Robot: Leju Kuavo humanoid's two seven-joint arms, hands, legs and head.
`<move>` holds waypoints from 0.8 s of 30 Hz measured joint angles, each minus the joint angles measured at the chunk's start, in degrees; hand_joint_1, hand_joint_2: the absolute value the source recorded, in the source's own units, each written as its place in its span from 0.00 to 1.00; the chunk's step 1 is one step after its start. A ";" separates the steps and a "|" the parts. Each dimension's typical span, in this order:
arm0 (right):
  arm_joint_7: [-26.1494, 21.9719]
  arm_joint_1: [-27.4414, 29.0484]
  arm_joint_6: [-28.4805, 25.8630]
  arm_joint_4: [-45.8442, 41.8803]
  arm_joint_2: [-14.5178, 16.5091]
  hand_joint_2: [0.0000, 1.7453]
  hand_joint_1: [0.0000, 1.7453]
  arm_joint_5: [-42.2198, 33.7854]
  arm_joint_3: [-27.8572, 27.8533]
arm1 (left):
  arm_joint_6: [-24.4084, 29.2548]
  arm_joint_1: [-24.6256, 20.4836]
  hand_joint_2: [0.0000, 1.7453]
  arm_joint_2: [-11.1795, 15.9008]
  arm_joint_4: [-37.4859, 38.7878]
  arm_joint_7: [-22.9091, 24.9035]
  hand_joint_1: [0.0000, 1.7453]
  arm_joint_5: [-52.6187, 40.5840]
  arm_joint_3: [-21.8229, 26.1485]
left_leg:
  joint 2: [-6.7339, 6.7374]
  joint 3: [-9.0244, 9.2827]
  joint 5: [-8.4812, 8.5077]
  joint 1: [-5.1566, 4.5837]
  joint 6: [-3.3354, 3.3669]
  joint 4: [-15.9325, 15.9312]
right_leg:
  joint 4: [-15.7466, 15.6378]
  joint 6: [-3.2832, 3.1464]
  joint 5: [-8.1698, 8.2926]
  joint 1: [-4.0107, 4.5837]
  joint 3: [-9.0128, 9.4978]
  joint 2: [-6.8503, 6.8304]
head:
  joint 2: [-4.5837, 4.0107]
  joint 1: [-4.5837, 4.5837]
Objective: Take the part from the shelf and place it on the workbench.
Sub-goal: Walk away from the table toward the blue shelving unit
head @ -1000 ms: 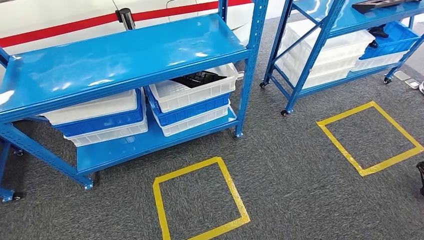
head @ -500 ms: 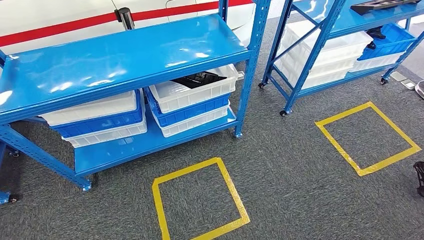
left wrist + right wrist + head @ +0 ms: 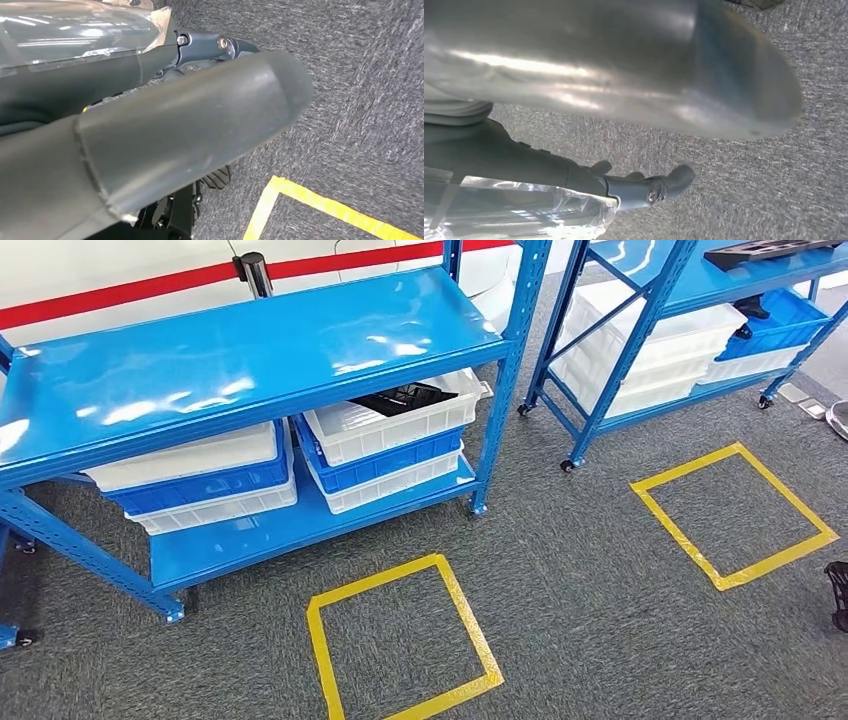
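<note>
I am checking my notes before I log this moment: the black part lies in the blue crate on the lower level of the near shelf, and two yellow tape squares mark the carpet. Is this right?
Not quite. In the head view the black part lies in the white crate, which is stacked on a blue crate. The rest holds: lower level of the near shelf, two yellow tape squares on the carpet.

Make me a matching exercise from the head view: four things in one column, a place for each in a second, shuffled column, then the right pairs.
Things
1. black part
2. black tray
3. yellow tape square
4. blue crate

Places
A. on the carpet in front of the near rack
B. in the top white crate, lower shelf of the near rack
C. on the top shelf of the far rack
D. on the lower shelf of the far rack, over a white crate

Pairs: 1-B, 2-C, 3-A, 4-D
</note>
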 joint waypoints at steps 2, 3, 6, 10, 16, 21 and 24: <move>0.07 -0.01 -0.06 0.00 0.05 0.00 0.00 0.14 0.00 | 0.00 -0.02 0.00 -0.03 0.01 0.01 0.00 0.00 0.00 | 0.01 0.54 0.69 0.51 0.65 -1.03 | 3.79 -0.55 -2.10 0.32 -1.71 0.00 | 0.00 0.17; 0.08 0.01 -0.06 0.00 0.04 0.00 0.00 0.15 0.00 | 0.00 -0.01 0.00 -0.04 0.02 0.02 0.00 0.00 0.00 | -0.03 0.60 0.77 0.52 0.73 -1.14 | 7.48 -1.00 -3.84 0.34 -3.46 0.01 | 0.00 0.24; 0.08 0.17 -0.04 0.00 0.08 0.00 0.00 0.15 0.02 | 0.04 0.01 0.00 -0.03 0.02 0.04 0.00 0.00 0.00 | -0.55 0.55 0.76 0.53 0.72 -1.09 | 16.82 -1.13 -7.05 0.37 -8.07 0.03 | 0.00 0.34; -0.06 0.19 0.06 0.01 0.09 0.00 0.00 0.19 0.02 | 0.09 0.00 0.00 -0.03 0.01 0.13 0.00 0.00 0.00 | -2.17 0.55 0.17 0.70 -0.40 -0.18 | 4.98 0.50 -1.99 0.04 -2.05 0.94 | 0.00 0.51; 0.04 -0.24 0.30 0.00 0.22 0.00 0.00 0.76 0.05 | 0.26 0.01 0.00 0.04 0.02 0.18 0.00 0.00 0.00 | -2.78 -0.47 -1.04 1.08 -2.51 1.75 | 1.75 -1.89 -0.81 0.19 -0.26 1.01 | 0.00 0.38; 0.10 -0.23 0.32 0.02 0.26 0.00 0.00 0.83 0.07 | 0.22 -0.08 0.00 0.05 0.02 0.17 0.00 -0.02 0.00 | -0.13 -7.92 -7.71 1.34 -3.57 16.29 | 1.66 -3.09 -0.98 0.54 -0.24 -1.12 | 0.00 0.07; 0.03 -0.29 0.32 0.01 0.26 0.00 0.00 0.85 0.07 | 0.09 0.06 0.00 0.06 0.02 0.17 0.00 -0.06 -0.01 | 0.58 -6.06 -3.58 1.26 -3.01 11.60 | 1.65 -3.24 -1.13 0.80 -0.01 -2.36 | 0.00 0.05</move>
